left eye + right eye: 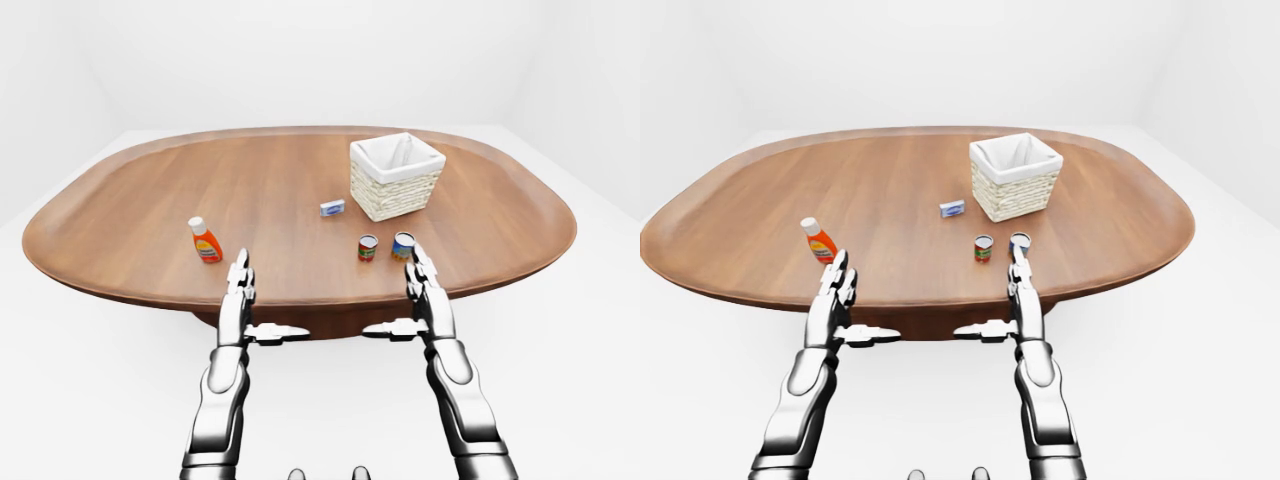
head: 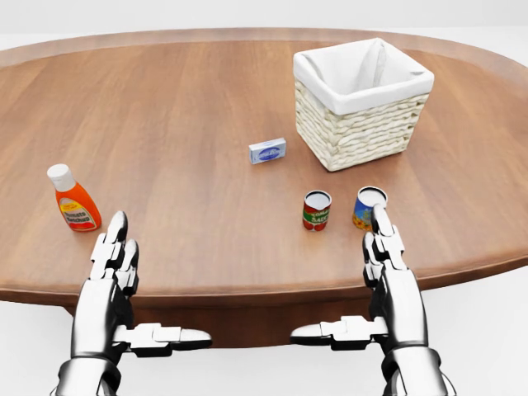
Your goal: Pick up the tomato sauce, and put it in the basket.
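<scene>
The tomato sauce can (image 2: 316, 209), red with a green band, stands upright on the wooden table (image 2: 190, 124), near its lower edge in the head view. The white-lined wicker basket (image 2: 361, 103) sits above and to the right of it, and nothing shows inside. My right hand (image 2: 381, 276) is open and flat at the table's lower edge, its fingertips just below a blue and yellow can (image 2: 368, 206), right of the sauce can. My left hand (image 2: 122, 285) is open too, below an orange bottle (image 2: 73, 199). Neither hand holds anything.
A small blue and white box (image 2: 267, 151) lies left of the basket. The oval table stands on a white floor with pale walls around it (image 1: 300, 60). The two cans stand close together, about a can's width apart.
</scene>
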{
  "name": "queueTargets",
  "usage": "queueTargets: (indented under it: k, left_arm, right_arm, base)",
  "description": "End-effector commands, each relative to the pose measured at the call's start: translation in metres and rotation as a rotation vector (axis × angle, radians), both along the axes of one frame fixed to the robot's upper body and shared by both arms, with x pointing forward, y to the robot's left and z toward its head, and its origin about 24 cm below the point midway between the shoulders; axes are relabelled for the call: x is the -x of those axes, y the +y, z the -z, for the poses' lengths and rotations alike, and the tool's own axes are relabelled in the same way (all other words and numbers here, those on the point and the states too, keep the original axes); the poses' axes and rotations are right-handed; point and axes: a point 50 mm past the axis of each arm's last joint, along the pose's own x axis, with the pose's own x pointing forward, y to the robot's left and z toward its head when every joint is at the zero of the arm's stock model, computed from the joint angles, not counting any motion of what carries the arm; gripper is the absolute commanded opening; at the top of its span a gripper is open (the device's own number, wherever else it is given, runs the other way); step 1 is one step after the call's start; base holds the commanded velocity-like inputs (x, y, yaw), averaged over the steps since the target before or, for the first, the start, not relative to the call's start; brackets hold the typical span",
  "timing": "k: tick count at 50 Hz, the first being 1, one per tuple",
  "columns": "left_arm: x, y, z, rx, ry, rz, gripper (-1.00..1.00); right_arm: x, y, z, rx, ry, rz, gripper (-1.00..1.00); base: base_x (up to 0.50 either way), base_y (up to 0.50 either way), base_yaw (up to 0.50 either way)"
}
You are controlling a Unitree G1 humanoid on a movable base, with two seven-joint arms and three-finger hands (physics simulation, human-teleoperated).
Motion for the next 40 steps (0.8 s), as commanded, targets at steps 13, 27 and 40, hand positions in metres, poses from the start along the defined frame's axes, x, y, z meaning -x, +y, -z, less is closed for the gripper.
queueTargets:
  k: [13,27,40]
  left_arm:
    - [0.001,0.011,-0.006,0.001,-0.026,-0.017,1.0]
    - [0.069,0.03,-0.14,0.094,-0.583,-0.085,1.0]
    - [0.095,0.08,-0.184,0.264,-0.855,-0.309,1.0]
  right_arm:
    - [0.004,-0.005,-0.011,0.006,-0.026,-0.001,1.0]
    - [0.076,-0.009,-0.132,0.06,-0.537,0.087,1.0]
    - [0.121,-0.053,-0.159,0.054,-0.589,0.243,1.0]
  base:
    - [0.0,0.0,0.0]
    - [0.0,0.0,0.0]
    - [0.0,0.0,0.0]
